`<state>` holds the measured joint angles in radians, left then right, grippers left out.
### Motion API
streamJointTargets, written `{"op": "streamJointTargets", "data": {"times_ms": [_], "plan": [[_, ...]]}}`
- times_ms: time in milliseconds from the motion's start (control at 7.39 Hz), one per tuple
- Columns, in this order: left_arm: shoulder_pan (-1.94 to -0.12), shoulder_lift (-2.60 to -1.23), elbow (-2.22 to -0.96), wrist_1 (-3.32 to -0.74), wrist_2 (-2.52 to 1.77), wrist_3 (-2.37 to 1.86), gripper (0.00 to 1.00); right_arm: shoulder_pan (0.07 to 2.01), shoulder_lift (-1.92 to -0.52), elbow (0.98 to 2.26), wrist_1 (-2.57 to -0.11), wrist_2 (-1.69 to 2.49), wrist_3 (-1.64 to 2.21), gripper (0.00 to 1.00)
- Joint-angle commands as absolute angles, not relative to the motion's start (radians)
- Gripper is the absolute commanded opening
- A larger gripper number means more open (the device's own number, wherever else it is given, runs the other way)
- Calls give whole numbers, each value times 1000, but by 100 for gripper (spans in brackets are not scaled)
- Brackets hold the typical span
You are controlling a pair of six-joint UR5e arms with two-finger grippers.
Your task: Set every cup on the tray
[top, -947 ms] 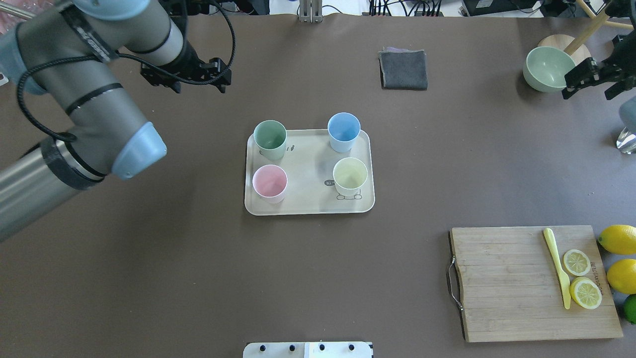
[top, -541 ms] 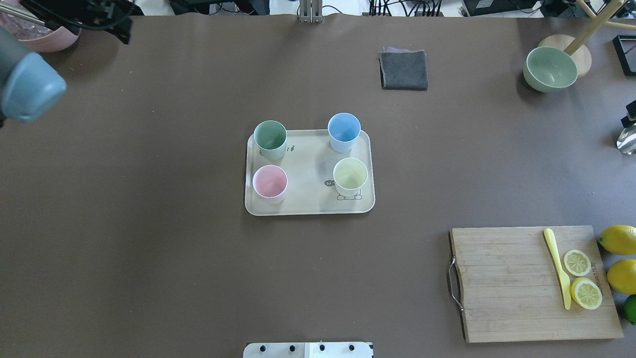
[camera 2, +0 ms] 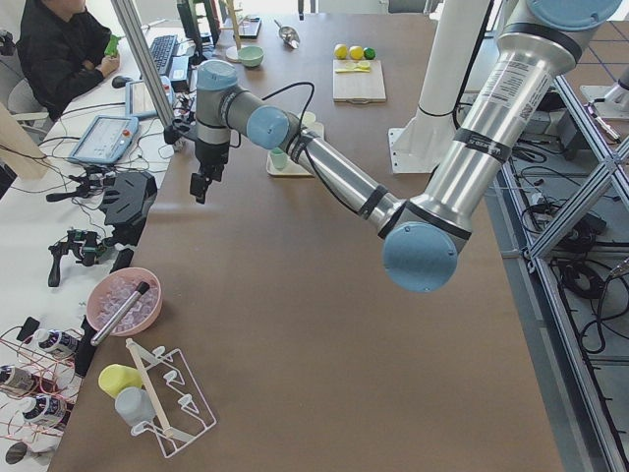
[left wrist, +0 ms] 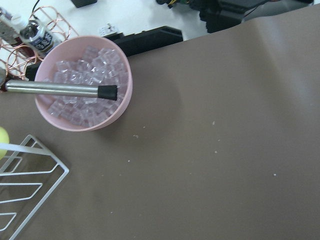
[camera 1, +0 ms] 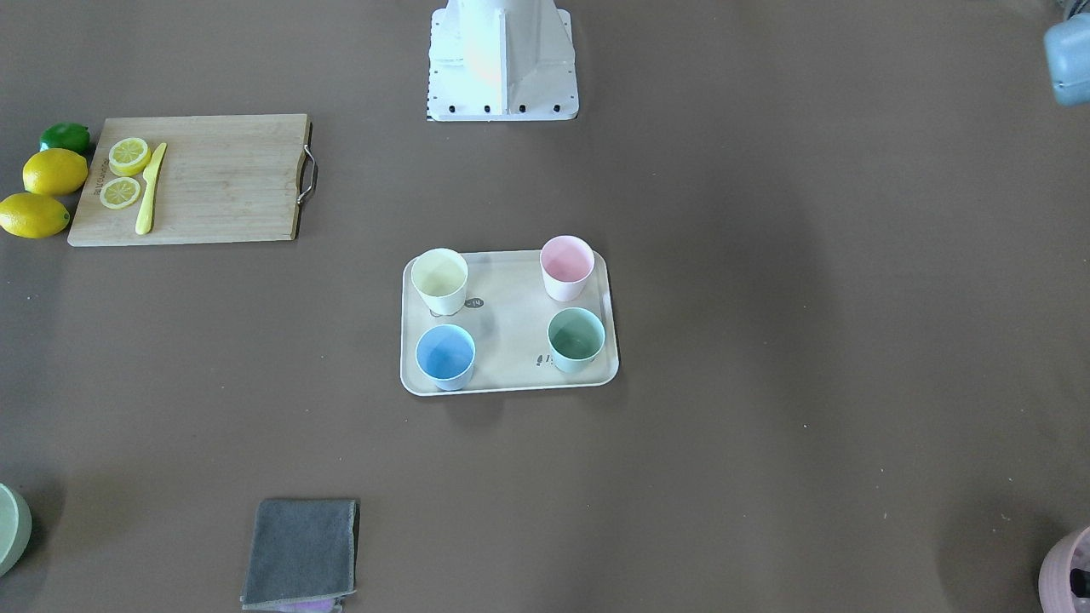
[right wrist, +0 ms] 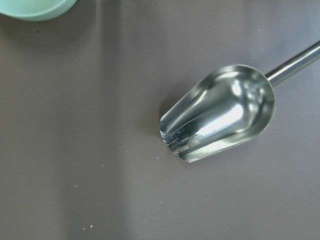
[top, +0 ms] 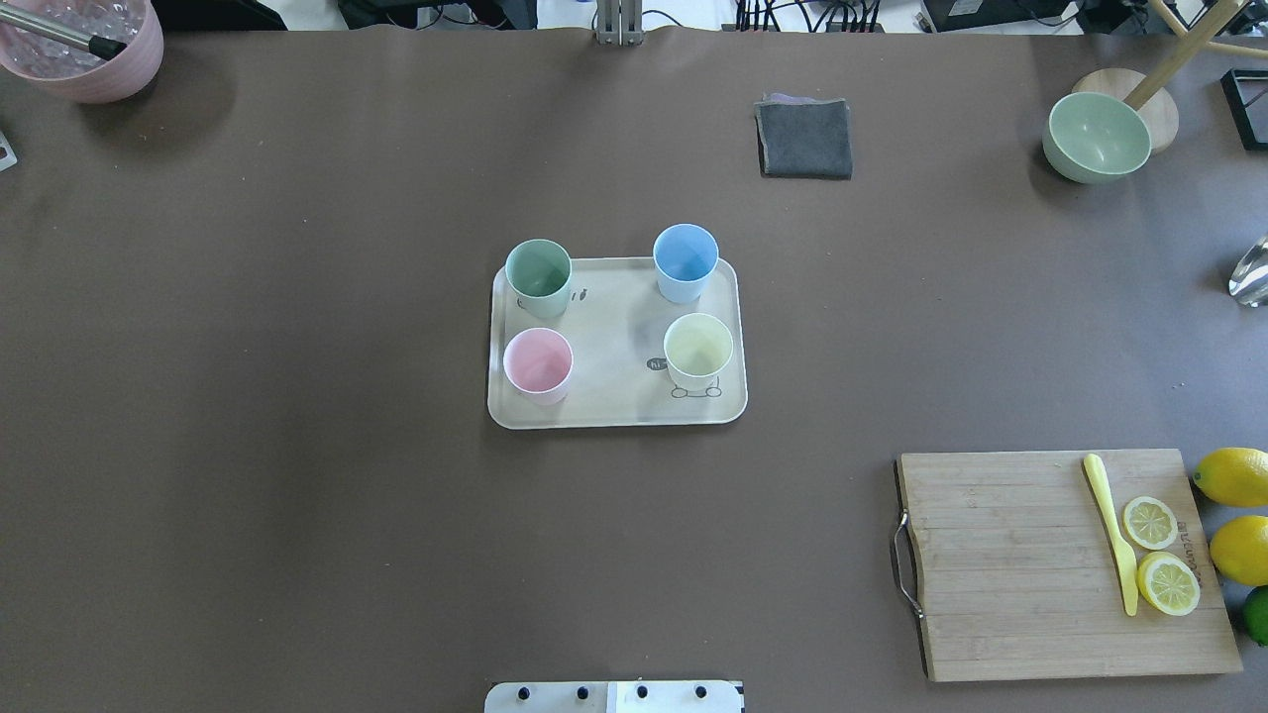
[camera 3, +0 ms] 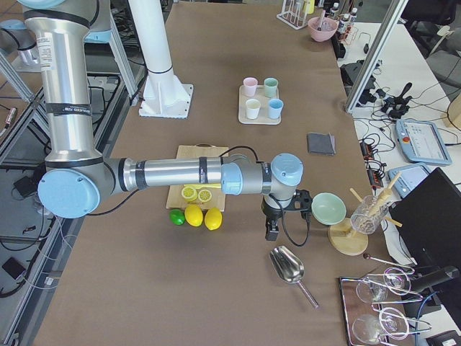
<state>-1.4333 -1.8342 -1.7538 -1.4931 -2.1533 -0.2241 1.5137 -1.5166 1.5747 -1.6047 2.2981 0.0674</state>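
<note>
Sitting nearest the robot's base, off to its right on the brown table (top: 297, 475), is a rectangular wooden cutting board (top: 1010, 594) that carries a pale yellow plastic knife (top: 1111, 530) and two lemon slices (top: 1149, 522). Farther out, at the middle of the table, the cream rectangular tray with rounded corners and a raised rim (top: 614, 404) holds all four small tapered plastic cups upright, one toward each corner, none touching another. The pale pink cup (top: 538, 361) and the pale yellow cup (top: 698, 349) form the near row, and the mint green cup (top: 538, 272) and the light blue cup (top: 686, 257) the far row. Beyond the tray lies a folded dark grey cloth (top: 804, 139). A pale green round bowl (top: 1097, 137) stands toward the far right corner and a mauve ribbed pot (top: 124, 77) of clear ice cubes at the far left. The left end effector (camera 2: 201, 185) hangs above the table near its far edge, well apart from the tray. The right end effector (camera 3: 272, 229) hangs just beside the bowl, above a shiny metal scoop (right wrist: 220, 112). Only the side cameras show them, but the right one stands fully open; the left one is open too, though I cannot tell how wide it stands.
</note>
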Motion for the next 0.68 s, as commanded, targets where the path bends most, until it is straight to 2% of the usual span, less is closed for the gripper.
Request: {"op": "streamJointTargets", "data": {"times_ms": [0,541], "plan": [[-1514,-1692,-1741,-1503,-2186,-219,98,1560,-1532,1568,-1605,2304,57,100],[-1555,-1502,-1750,-1615,-2259,-222,98,1572,-1525,1589,-1617,2330,67,100]]}}
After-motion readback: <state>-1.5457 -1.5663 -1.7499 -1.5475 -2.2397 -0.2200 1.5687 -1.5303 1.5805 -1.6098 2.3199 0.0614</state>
